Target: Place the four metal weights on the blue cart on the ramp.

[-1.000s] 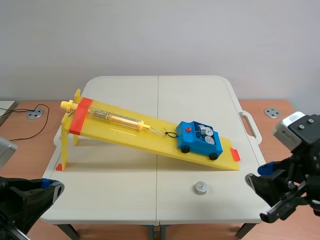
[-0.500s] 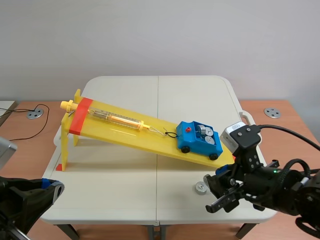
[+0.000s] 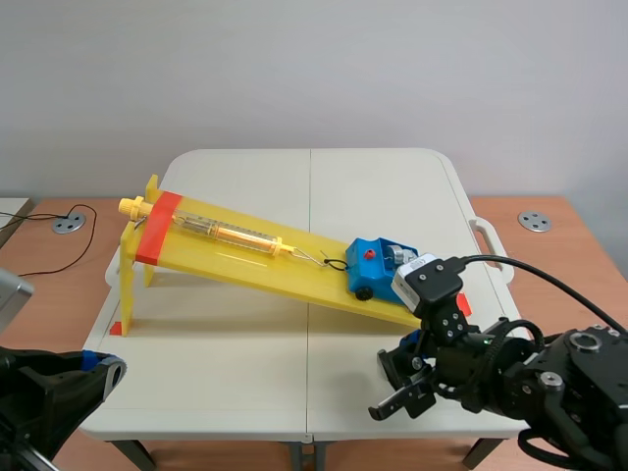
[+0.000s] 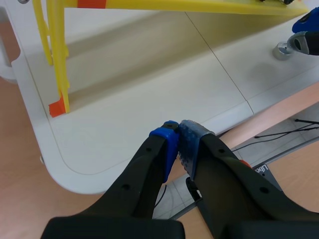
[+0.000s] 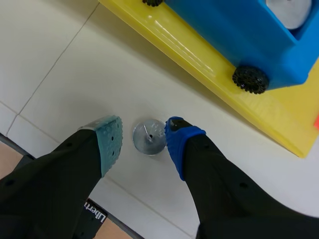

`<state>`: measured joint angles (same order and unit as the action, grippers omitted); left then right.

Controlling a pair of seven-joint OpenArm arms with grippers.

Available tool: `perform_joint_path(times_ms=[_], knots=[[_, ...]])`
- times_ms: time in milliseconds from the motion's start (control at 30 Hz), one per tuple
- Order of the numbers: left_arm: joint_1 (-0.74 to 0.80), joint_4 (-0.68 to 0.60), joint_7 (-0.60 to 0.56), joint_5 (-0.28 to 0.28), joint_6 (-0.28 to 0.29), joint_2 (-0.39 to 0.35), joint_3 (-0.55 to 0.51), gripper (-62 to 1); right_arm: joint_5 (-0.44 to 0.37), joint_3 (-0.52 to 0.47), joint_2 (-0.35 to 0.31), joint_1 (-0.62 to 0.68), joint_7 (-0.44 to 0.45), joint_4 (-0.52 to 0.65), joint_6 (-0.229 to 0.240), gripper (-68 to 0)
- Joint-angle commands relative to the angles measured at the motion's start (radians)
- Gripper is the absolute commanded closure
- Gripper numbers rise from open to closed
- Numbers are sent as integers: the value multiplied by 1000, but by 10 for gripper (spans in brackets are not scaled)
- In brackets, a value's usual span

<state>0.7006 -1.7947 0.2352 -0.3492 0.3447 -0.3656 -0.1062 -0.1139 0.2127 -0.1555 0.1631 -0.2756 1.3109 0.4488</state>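
The right claw (image 5: 143, 134) is open, one metal weight (image 5: 149, 139) on the desk (image 5: 65, 64) between its fingers. The left claw (image 4: 178, 143) is closed, holding nothing.

- The right gripper (image 5: 143, 138) hangs low over the table (image 5: 65, 64) with its fingers spread. The loose weight (image 5: 149, 137) sits on the table between them, one finger on each side.
- Just ahead of this gripper, the low end of the ramp (image 5: 174, 42) rests on the table.
- The cart (image 5: 234, 35) stands on the ramp, ahead of the gripper and toward its right finger. A loaded weight (image 5: 294, 12) lies inside it.
- Further up the ramp, beyond the cart, a spring scale (image 3: 226, 233) lies along the slope.
- The left gripper (image 4: 178, 144), with its fingers together, hangs by the table's near edge.
- The ramp's support leg (image 4: 57, 59) stands on the table ahead of the left gripper, on its left-finger side.
- The loose weight lies well ahead of the left gripper, on its right-finger side.
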Motion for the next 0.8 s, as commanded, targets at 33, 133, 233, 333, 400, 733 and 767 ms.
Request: perform_joint_path(times_ms=[33, 133, 233, 333, 400, 733, 767], knots=[[-6, -52, -103, -74, 22, 5, -16, -29, -24, -15, 1, -88, 144, 41, -18, -222], [-6, -52, -103, -74, 22, 5, -16, -29, -20, -8, 14, -95, 145, 17, -21, -222], [-6, -52, -103, -74, 22, 5, -16, -29, -20, 3, 18, -97, 148, 4, -36, -222], [-6, -52, -103, -74, 22, 5, -16, -29, -20, 8, 18, -97, 156, -2, -41, -215], [-6, -52, -103, -74, 22, 5, -16, -29, -19, 13, 18, -97, 160, -6, -42, -215], [-6, -52, -104, -74, 22, 5, -16, -29, -12, 30, 17, -99, 170, -58, -42, -179], [-6, -52, -104, -74, 22, 5, -16, -29, -6, 30, 17, -99, 169, -58, -42, -170]])
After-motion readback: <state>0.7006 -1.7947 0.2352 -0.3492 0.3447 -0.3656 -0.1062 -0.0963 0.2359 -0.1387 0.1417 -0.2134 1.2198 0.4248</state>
